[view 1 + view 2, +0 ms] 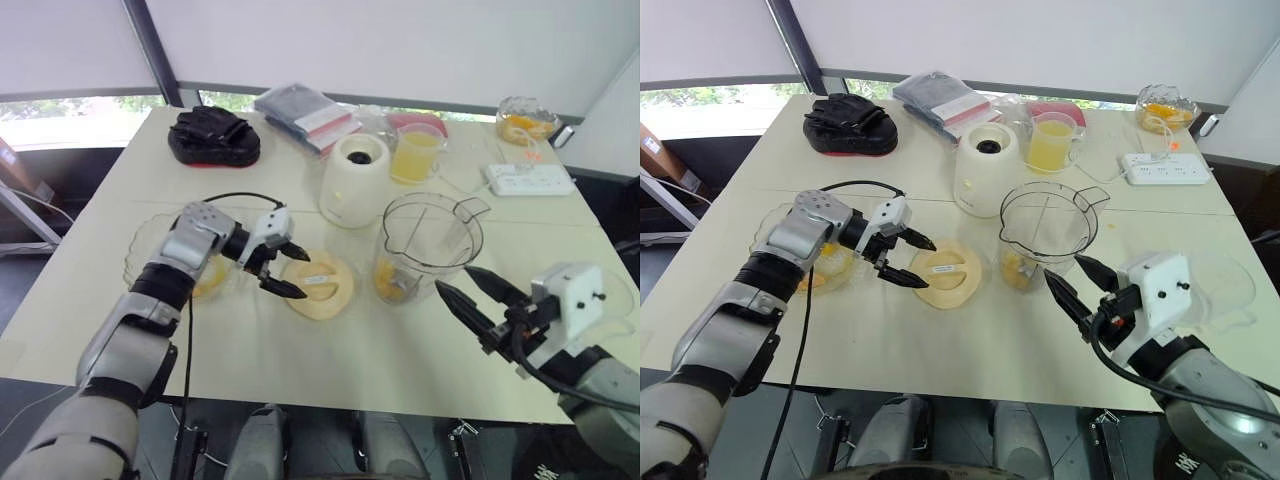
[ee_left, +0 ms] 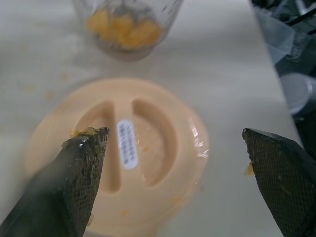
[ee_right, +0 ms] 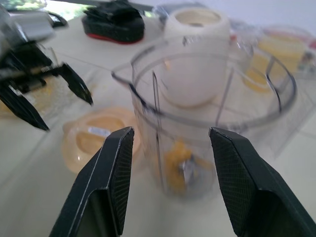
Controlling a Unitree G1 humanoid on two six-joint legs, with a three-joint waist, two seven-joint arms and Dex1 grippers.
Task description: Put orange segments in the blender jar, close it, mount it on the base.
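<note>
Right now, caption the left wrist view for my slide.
Left gripper, fingers open, poised above the cream lid; blender jar beyond holds orange segments.

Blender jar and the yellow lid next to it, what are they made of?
The blender jar looks like clear, glossy plastic, maybe glass: orange segments show through its wall. The lid looks like smooth pale-yellow plastic: shiny highlights, moulded grooves.

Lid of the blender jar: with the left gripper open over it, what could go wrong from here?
1. The lid lies flat on the table and the left gripper's fingers carry orange pulp, so a grasp may slip.
2. The right gripper is open beside the jar, not holding it; pressing the lid on could tip it.
</note>
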